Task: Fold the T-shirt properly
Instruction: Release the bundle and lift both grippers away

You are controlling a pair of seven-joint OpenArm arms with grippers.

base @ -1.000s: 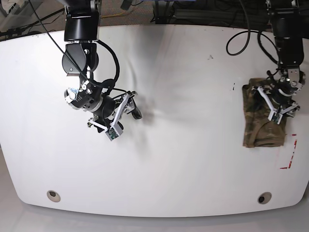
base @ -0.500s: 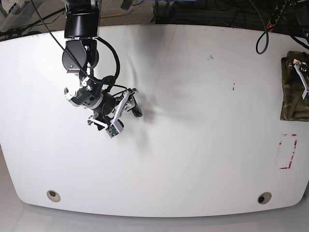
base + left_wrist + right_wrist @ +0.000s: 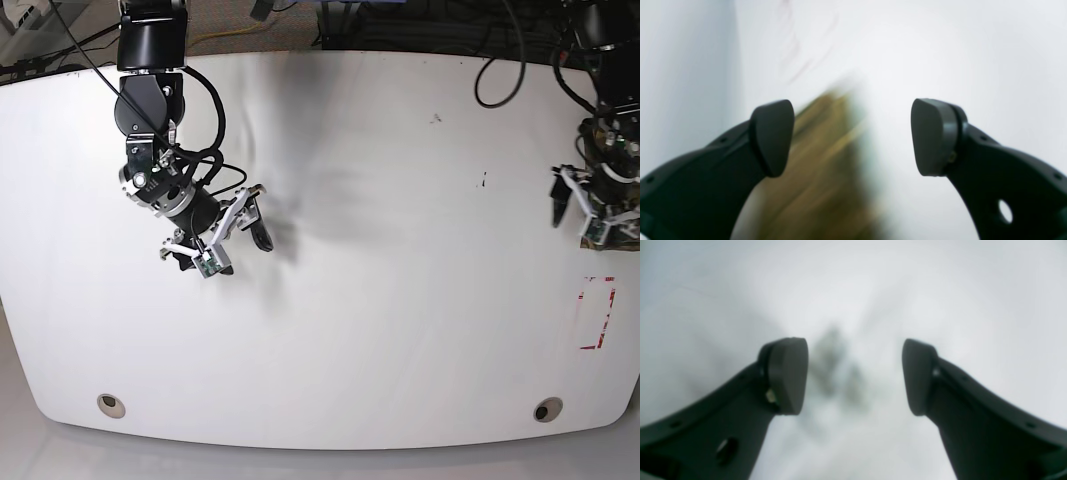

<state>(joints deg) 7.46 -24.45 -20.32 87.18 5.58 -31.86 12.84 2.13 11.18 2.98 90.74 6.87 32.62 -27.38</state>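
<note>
The camouflage T-shirt (image 3: 631, 230) lies bunched at the table's far right edge, mostly hidden under my left arm. In the left wrist view it is a blurred olive-tan patch (image 3: 826, 173) below and between the fingers. My left gripper (image 3: 598, 210) hovers over it, jaws wide open (image 3: 853, 136), with nothing pinched. My right gripper (image 3: 220, 247) hangs over bare white table at the left, far from the T-shirt. It is open (image 3: 853, 376), and only its own shadow shows between the fingers.
A red tape outline (image 3: 598, 312) marks the white table (image 3: 380, 300) just in front of the T-shirt. Two round holes (image 3: 107, 403) (image 3: 547, 409) sit near the front edge. Black cables (image 3: 500, 85) loop off the back right.
The T-shirt has gone from further in on the table to the far right edge. My left arm swung out of view and is back over it. My right arm shifted left and up slightly.
</note>
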